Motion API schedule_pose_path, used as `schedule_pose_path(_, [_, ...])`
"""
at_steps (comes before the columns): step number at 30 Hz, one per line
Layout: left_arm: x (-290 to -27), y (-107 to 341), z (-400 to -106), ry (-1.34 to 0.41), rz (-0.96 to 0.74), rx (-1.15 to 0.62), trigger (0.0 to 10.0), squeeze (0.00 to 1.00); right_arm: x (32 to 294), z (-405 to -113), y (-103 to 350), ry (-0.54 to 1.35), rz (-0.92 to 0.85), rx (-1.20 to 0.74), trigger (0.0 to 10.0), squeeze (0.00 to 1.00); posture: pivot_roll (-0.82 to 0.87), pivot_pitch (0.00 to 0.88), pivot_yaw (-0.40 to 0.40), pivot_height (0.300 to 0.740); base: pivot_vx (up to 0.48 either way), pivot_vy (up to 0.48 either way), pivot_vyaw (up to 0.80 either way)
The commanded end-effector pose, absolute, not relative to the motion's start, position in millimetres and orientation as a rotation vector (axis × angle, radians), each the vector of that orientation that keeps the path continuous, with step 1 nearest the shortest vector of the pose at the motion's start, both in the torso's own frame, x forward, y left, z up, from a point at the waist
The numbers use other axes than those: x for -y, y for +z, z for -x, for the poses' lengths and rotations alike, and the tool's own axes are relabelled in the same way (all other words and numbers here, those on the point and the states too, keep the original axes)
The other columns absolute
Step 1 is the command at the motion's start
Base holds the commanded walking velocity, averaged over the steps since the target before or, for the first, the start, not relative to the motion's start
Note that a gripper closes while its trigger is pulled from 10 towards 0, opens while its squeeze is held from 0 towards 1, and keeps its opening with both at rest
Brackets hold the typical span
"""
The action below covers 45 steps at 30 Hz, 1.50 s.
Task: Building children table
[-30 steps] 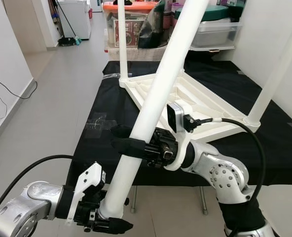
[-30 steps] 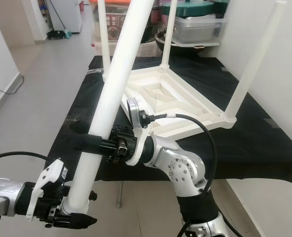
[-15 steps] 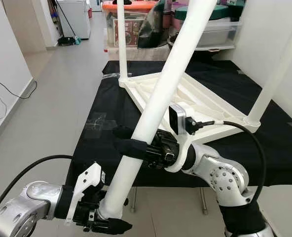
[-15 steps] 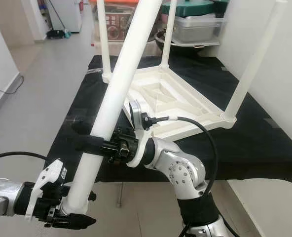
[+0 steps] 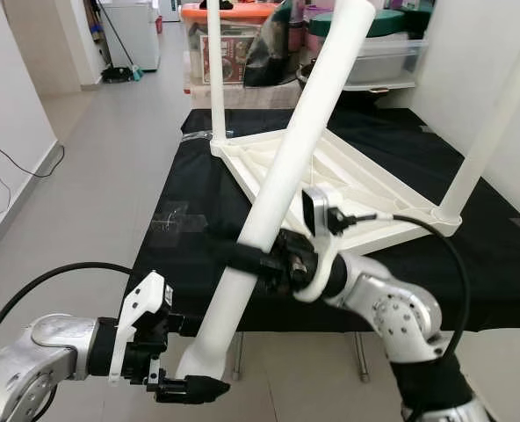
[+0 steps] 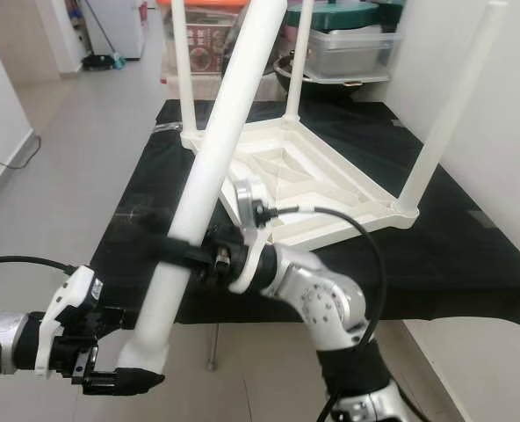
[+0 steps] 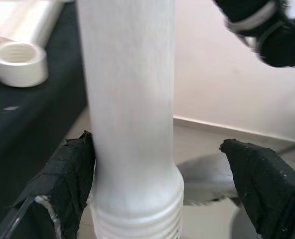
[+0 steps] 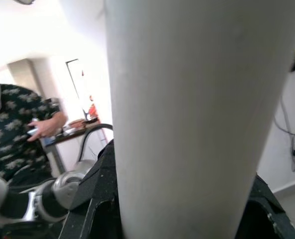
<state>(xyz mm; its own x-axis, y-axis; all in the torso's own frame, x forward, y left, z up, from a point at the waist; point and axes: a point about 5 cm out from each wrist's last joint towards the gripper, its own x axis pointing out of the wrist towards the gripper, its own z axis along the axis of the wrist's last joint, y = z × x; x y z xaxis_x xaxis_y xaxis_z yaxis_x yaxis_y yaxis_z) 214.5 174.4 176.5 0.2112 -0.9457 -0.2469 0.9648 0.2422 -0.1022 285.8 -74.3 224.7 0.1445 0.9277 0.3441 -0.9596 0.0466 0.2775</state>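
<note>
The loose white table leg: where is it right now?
The loose white table leg slants before the robot, near the black-clothed table's front edge; the right gripper clamps its middle, and the left gripper is open around its threaded lower end.

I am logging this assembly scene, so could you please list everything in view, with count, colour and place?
Loose table leg: one, white, slanting up before the robot, threaded end low.
Upturned tabletop: one, white, on the black-covered table.
Fitted legs: three, white, standing up from the tabletop's corners.
Empty corner socket: one, white, on the tabletop.
Storage bins: several, clear with orange and green lids, behind the table.
Cable: one, black, on the floor by the left wall.
Person: one, patterned dark shirt, seen in the right wrist view.
Left pincer: black, open, around the leg's threaded end.
Right pincer: black, shut on the leg's middle.
</note>
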Motion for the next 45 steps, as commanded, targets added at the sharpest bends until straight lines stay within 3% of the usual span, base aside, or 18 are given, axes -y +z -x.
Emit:
schedule_pose_path(1, [-173.6,180.9,-210.6,-1.337,-0.055,-0.261,10.0,1.0,88.7,-300.5,227.3,1.311,-0.458,0.114,0.0,0.0,0.11,0.0,-0.041,0.74,0.0,0.0,0.0])
schedule_pose_path(2, [-175.2,183.7,-211.3,-1.314,-0.036,-0.237,10.0,0.17,94.5,-307.5,228.6,1.257,-0.447,0.124,0.0,0.0,0.11,0.0,-0.043,0.74,0.0,0.0,0.0])
schedule_pose_path(3, [-176.4,185.7,-211.7,-1.297,-0.021,-0.219,10.0,0.0,99.0,-312.5,229.9,1.219,-0.439,0.132,0.0,0.0,0.11,0.0,-0.043,0.74,0.0,0.0,0.0])
schedule_pose_path(11, [-182.4,190.2,-217.9,-1.148,0.048,-0.142,10.0,0.0,117.9,-325.9,239.9,1.102,-0.396,0.186,0.0,0.0,0.12,0.0,-0.035,0.74,0.0,0.0,0.0])
schedule_pose_path(13, [-186.0,185.3,-223.3,-1.054,0.073,-0.124,10.0,0.0,123.7,-328.7,241.5,1.067,-0.379,0.198,0.0,0.0,0.12,0.0,-0.032,0.74,0.0,0.0,0.0])
schedule_pose_path(14, [-190.7,170.8,-231.7,-0.847,0.108,-0.116,10.0,0.0,136.6,-329.6,247.2,1.019,-0.358,0.234,0.0,0.0,0.11,0.0,-0.032,0.74,0.0,0.0,0.0])
schedule_pose_path(16, [-194.5,156.9,-232.9,-0.726,0.113,-0.145,10.0,0.0,144.9,-328.2,254.3,0.994,-0.344,0.27,0.0,0.0,0.11,0.0,-0.029,0.74,0.0,0.0,0.0])
schedule_pose_path(22, [-218.9,110.1,-230.1,-0.483,0.055,-0.326,10.0,0.0,152.1,-326.5,268.4,0.985,-0.33,0.337,0.0,0.0,0.1,0.0,-0.027,0.74,0.0,0.0,0.0])
schedule_pose_path(35, [-198.8,113.7,-251.5,-0.351,0.116,-0.218,10.0,0.0,148.1,-322.4,260.5,1.006,-0.335,0.335,0.0,0.0,0.1,0.0,-0.028,0.74,0.0,0.0,0.0])
schedule_pose_path(45, [-189.9,114.2,-254.9,-0.343,0.126,-0.2,10.0,0.0,145.1,-319.0,256.7,1.004,-0.404,0.349,0.0,0.0,0.1,0.0,-0.025,0.74,0.0,0.0,0.0])
